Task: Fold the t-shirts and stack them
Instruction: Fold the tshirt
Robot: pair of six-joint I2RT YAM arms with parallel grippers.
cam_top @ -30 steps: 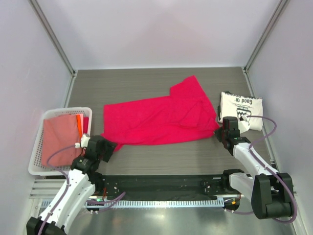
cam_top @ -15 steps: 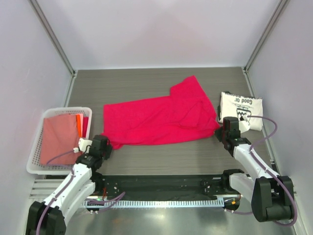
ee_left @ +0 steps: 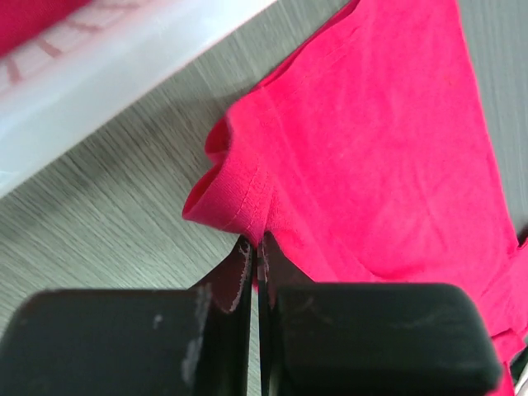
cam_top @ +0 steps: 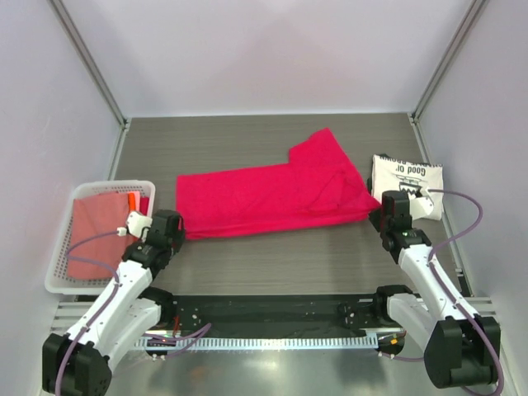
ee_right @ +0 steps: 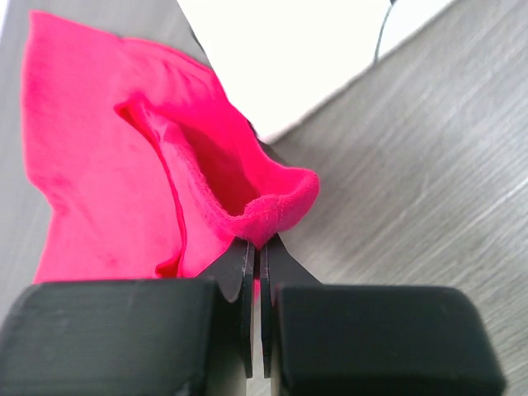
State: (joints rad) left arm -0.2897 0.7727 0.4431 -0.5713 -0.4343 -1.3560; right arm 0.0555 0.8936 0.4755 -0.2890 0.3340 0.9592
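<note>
The crimson-pink t-shirt (cam_top: pixel 272 198) lies spread across the middle of the table, its near edge drawn straight between my two grippers. My left gripper (cam_top: pixel 175 233) is shut on the shirt's near left corner; in the left wrist view the hem (ee_left: pixel 235 202) bunches right at the left gripper (ee_left: pixel 256 243). At the near right corner my right gripper (cam_top: pixel 375 216) is shut on a fold of the same shirt (ee_right: pixel 107 157), pinched at the right gripper (ee_right: pixel 257 246). The cream t-shirt (cam_top: pixel 408 186) with black print lies folded at the right, just beyond that gripper.
A white lattice basket (cam_top: pixel 62 286) stands at the left edge with a salmon-red cloth (cam_top: pixel 95 235) inside; its rim (ee_left: pixel 99 58) runs close beside my left gripper. Side walls close in the table on the left and right.
My left gripper has shut on the pink shirt's near left corner and moved away from the base. The shirt's sagging near edge has pulled straight between both grippers. The right gripper shifted slightly.
</note>
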